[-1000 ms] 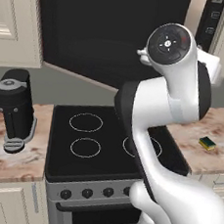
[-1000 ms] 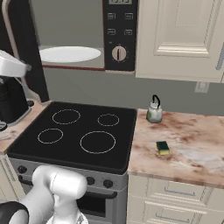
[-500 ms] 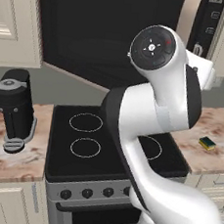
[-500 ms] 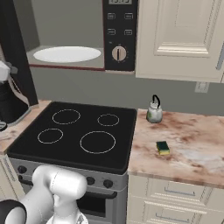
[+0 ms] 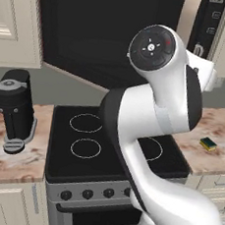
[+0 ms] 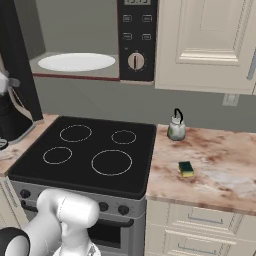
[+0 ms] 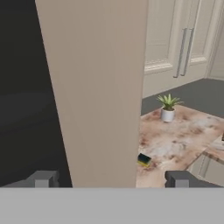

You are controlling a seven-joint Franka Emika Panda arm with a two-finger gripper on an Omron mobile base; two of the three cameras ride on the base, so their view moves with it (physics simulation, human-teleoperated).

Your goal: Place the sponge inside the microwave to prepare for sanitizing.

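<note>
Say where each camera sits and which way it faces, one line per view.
Left base view: behind-left, facing the stove; the arm fills the foreground.
Right base view: behind-right, facing the open microwave; arm base at lower left.
Hand view: beside the beige door handle, gripper open.
All three show the sponge.

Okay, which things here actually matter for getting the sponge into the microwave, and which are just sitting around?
For the job:
- sponge, lying on the counter right of the stove
- microwave, door swung open, white plate inside
- claw, open at the door's beige handle

Just lying about:
- kettle
- coffee machine
- potted plant
- stove
</note>
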